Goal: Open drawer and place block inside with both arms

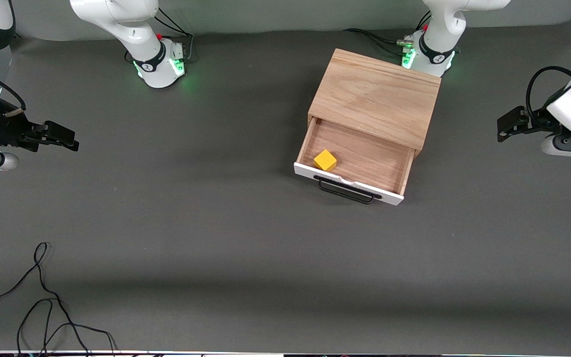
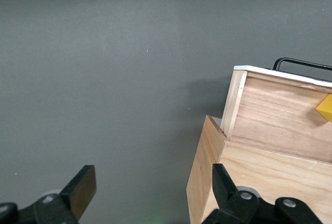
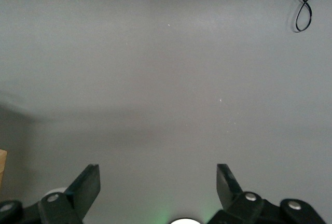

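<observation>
The light oak box stands near the left arm's base. Its drawer is pulled open toward the front camera, with a white front panel and a black bar handle. The yellow block lies inside the drawer, near the front panel at the corner toward the right arm's end. The drawer and an edge of the block show in the left wrist view. My left gripper is open and empty, up over the table's left-arm end. My right gripper is open and empty over the right-arm end.
A loose black cable lies on the dark grey table near the front edge at the right arm's end; it also shows in the right wrist view. Both arm bases glow green along the table's back edge.
</observation>
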You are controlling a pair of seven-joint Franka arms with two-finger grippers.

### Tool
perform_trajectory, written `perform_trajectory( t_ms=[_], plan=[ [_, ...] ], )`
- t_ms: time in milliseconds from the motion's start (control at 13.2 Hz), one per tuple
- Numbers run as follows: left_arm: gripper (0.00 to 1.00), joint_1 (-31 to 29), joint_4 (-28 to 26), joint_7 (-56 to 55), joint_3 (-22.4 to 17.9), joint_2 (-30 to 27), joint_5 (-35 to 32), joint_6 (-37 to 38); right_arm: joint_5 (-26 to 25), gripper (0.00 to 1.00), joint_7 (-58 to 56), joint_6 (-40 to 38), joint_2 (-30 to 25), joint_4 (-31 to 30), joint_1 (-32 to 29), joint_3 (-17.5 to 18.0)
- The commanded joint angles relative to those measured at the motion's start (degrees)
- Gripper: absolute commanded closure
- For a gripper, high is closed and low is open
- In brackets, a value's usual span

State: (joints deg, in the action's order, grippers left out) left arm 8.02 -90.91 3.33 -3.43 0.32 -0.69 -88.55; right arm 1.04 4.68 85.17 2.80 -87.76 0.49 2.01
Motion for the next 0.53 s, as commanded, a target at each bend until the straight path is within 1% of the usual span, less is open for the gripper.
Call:
perform_trajectory(
  t_ms=[0, 455],
  plan=[
    [0.00, 0.4, 0.2, 1.1, -0.4, -0.5, 0.2, -0.1, -0.6, 0.01, -1.1, 0.3, -1.6, -1.4, 0.7, -0.5],
    [0.00, 0.4, 0.2, 1.1, -0.5, -0.4, 0.5, -0.2, -0.6, 0.01, -1.2, 0.3, -1.6, -1.4, 0.7, -0.5]
  ],
)
